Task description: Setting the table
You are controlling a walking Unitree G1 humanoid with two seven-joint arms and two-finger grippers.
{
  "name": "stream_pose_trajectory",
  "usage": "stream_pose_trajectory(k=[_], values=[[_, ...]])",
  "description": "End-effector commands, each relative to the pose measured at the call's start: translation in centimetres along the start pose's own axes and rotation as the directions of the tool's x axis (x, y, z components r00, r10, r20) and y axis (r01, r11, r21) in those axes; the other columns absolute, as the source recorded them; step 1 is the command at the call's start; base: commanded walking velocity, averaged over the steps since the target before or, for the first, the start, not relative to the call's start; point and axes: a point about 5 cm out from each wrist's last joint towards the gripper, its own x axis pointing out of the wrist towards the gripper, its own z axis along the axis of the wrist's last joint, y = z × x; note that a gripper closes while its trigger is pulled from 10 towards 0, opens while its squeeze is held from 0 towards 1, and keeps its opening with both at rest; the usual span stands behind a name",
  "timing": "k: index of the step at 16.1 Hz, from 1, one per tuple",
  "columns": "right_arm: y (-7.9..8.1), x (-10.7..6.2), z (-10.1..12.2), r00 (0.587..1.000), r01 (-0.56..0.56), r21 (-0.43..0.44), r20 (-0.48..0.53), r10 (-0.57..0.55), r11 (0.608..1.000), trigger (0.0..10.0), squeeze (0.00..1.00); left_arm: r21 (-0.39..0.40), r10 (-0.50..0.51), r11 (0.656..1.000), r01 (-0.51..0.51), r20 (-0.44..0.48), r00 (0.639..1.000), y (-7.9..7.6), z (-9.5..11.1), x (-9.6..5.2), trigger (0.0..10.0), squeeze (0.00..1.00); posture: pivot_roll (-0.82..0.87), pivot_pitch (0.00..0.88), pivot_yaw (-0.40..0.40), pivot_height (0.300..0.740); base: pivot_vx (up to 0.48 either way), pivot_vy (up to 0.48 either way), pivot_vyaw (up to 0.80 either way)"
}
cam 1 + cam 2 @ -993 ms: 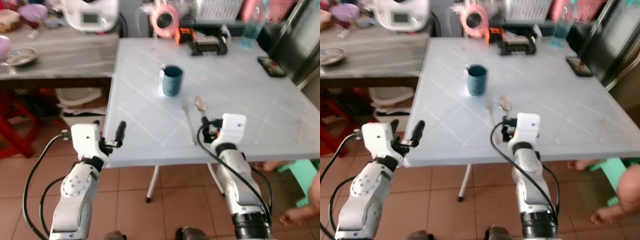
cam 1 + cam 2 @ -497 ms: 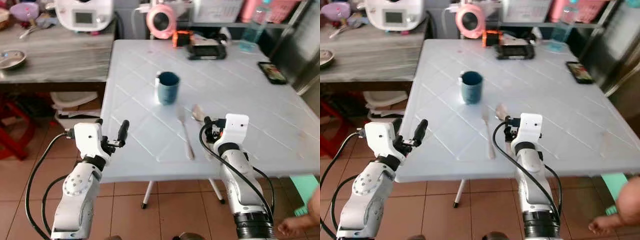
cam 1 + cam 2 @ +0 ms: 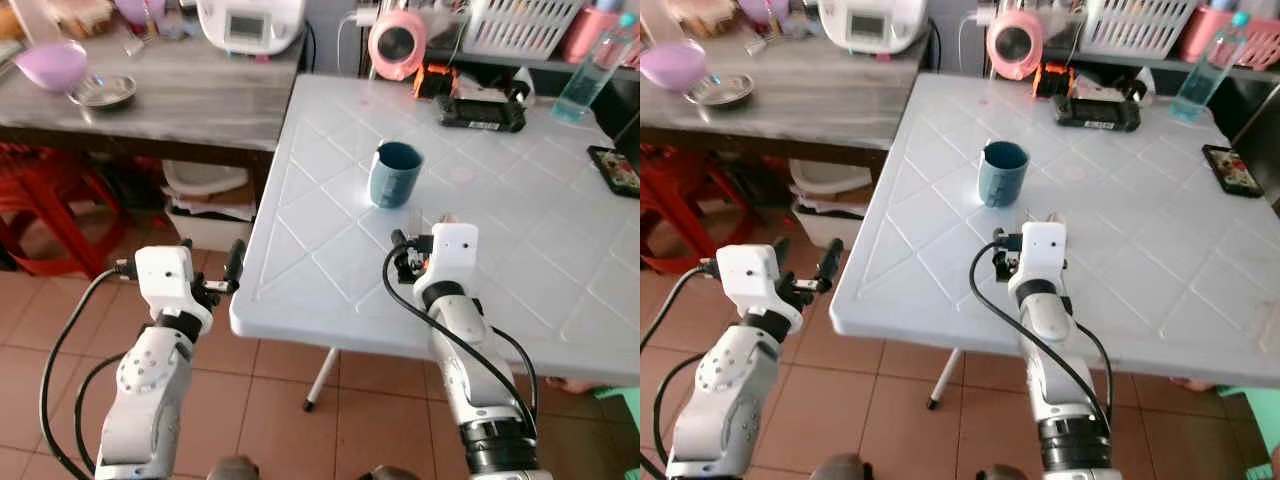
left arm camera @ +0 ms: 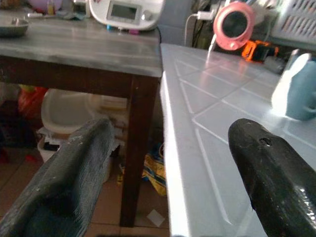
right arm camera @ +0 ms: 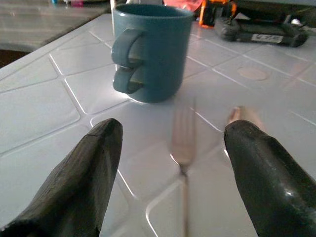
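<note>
Two tables stand before me: a large white plastic table (image 3: 520, 240) with a raised diamond pattern, and to its left, touching its far corner, a grey wooden table (image 3: 180, 100) on dark legs. Red-brown floor tiles (image 3: 60, 330) lie under both.

On the white table, a dark teal ceramic mug (image 3: 394, 174) stands upright, well in from the near edge. Just on my side of it lie a silver metal fork (image 5: 183, 143) and, beside that, a spoon (image 5: 243, 116) whose bowl is blurred; both point toward the mug. At the far edge I see a pink round fan-like device (image 3: 397, 44), a black flat gadget (image 3: 478, 112), a clear blue plastic bottle (image 3: 580, 82) and, near the right edge, a dark phone (image 3: 613, 170).

On the grey table rest a white kitchen appliance with a small screen (image 3: 250, 24), a lilac bowl (image 3: 50, 64) and a small steel dish (image 3: 102, 92).

My right pincer (image 5: 173, 163) hovers low over the white table, its two black fingers (image 5: 86, 182) spread wide, holding nothing, with the fork between them. My left pincer (image 3: 232, 268) sits just off the table's near left corner, fingers (image 4: 74, 173) also parted and empty, pointing along the table's left edge.
</note>
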Motion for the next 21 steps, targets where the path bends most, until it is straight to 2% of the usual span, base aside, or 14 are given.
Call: stream_pose_trajectory(k=[1,4,9,12,15,18,19,21], values=[[-0.4,0.0,-0.2,1.0,0.019,0.002,-0.015,-0.019,1.0,10.0,0.0,0.004,-0.008,1.0,0.008,-0.003,1.0,-0.2,0.1,0.0,10.0,0.0,0.04,0.0,-0.018,0.74,0.0,0.0,0.0],[-1.3,0.1,-1.1,0.994,0.082,-0.017,-0.068,-0.083,0.996,10.0,0.0,0.006,-0.014,1.0,0.014,-0.011,1.0,-0.1,0.1,-0.1,10.0,0.0,0.04,0.003,-0.018,0.74,0.0,0.0,0.0],[-1.9,1.0,-0.7,0.994,0.069,-0.029,-0.083,-0.071,0.997,10.0,0.0,0.018,-0.013,1.0,0.013,-0.024,1.0,0.3,0.1,-0.4,10.0,0.0,0.04,0.032,-0.008,0.74,0.0,0.0,0.0],[-1.6,1.5,-0.4,0.995,0.05,-0.033,-0.08,-0.052,0.998,10.0,0.0,0.025,-0.045,0.999,0.046,-0.049,0.998,-0.3,-0.2,-1.3,10.0,0.0,0.05,0.054,0.001,0.74,0.0,0.0,0.0],[-0.9,2.2,0.2,0.997,0.033,-0.017,-0.065,-0.034,0.999,10.0,0.0,0.027,-0.034,0.999,0.036,-0.058,0.998,0.1,0.0,-1.5,10.0,0.0,0.05,0.074,0.012,0.74,0.0,0.0,0.0],[-0.2,2.2,0.3,0.997,0.016,-0.01,-0.07,-0.017,1.0,10.0,0.0,0.032,-0.042,0.999,0.044,-0.072,0.997,0.1,0.0,-1.6,10.0,0.0,0.06,0.079,0.017,0.74,0.0,0.0,0.0],[-0.1,2.2,0.2,0.996,0.014,0.017,-0.084,-0.013,1.0,10.0,0.0,0.045,-0.041,0.998,0.045,-0.076,0.996,0.1,0.1,-1.7,10.0,0.0,0.06,0.083,0.019,0.74,0.0,0.0,0.0],[-0.1,2.1,0.3,0.997,0.016,0.021,-0.082,-0.014,1.0,10.0,0.0,0.059,-0.031,0.998,0.036,-0.077,0.997,0.7,0.5,-1.7,10.0,0.0,0.07,0.092,0.019,0.74,0.0,0.0,0.0]])
